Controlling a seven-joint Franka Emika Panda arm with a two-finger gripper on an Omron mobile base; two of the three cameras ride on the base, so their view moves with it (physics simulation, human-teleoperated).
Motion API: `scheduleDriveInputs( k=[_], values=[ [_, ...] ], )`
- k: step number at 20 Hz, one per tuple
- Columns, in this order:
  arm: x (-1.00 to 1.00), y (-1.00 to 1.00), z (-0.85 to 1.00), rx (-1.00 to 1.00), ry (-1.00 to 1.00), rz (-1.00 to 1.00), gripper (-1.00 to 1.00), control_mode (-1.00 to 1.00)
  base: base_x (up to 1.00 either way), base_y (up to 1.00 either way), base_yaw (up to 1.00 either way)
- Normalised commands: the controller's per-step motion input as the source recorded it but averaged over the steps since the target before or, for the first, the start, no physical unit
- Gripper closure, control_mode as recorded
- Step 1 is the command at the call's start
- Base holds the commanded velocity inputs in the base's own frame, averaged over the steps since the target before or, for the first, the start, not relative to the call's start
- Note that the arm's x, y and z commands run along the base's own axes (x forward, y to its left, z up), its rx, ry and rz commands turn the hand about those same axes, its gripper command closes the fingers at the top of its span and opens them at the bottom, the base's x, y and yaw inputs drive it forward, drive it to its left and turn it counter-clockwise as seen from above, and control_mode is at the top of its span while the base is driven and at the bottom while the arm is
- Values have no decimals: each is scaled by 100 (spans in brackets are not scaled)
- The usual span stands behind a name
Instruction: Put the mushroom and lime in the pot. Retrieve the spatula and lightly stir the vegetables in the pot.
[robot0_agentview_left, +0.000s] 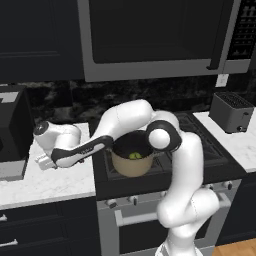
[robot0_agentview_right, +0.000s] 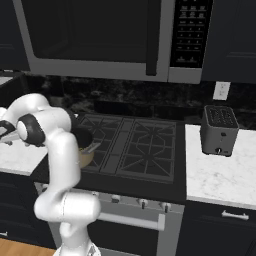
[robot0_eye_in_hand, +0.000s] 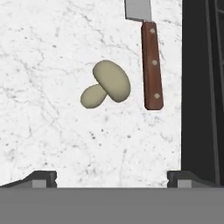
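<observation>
One veg down by the look of it: small round yellow-green lime (robot0_agentview_left: 134, 156) sits inside the round tan-beige pot w/ dark inside (robot0_agentview_left: 131, 165) on the stove. Other veg not in yet: tiny pale beige mushroom w/ rounded cap and short stem (robot0_eye_in_hand: 107, 84) lies on its side on the white marble counter (robot0_eye_in_hand: 52, 78), left of the stove.

Risk now: small spatula w/ flat grey-metal blade and dark red-brown riveted handle (robot0_eye_in_hand: 148, 57) lies just beside the mushroom, apart but close. Wide jaws coming down could clip that handle and shove it, or pinch both things at once. Mushroom is round and lying tilted, so prob rolls or squirts out if the pads close off-centre on the cap. Counter edge by the stove is near too; a nudge could send it that way.

Pose: white arm folds over the pot, elbow high, forearm reaching out left over the counter. Gripper (robot0_eye_in_hand: 111, 177) hovers above the mushroom, looking about straight down, jaws spread fully wide, nothing between them, mushroom a bit ahead of their line.
</observation>
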Motion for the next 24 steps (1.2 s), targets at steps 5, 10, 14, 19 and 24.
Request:
scheduleDriveInputs(
  k=[5, 10, 14, 19, 24],
  values=[
    [33, 0, -1, -3, 0, -2, -100, -100, 0, 0, 0],
    [30, -11, 0, -3, 0, -2, -100, -100, 0, 0, 0],
    [32, -23, -7, -1, 0, -2, -100, -100, 0, 0, 0],
    [30, -25, -19, 0, 1, -1, -100, -100, 0, 0, 0],
    [23, -2, -34, 0, 3, 0, -100, -100, 0, 0, 0]
  ],
)
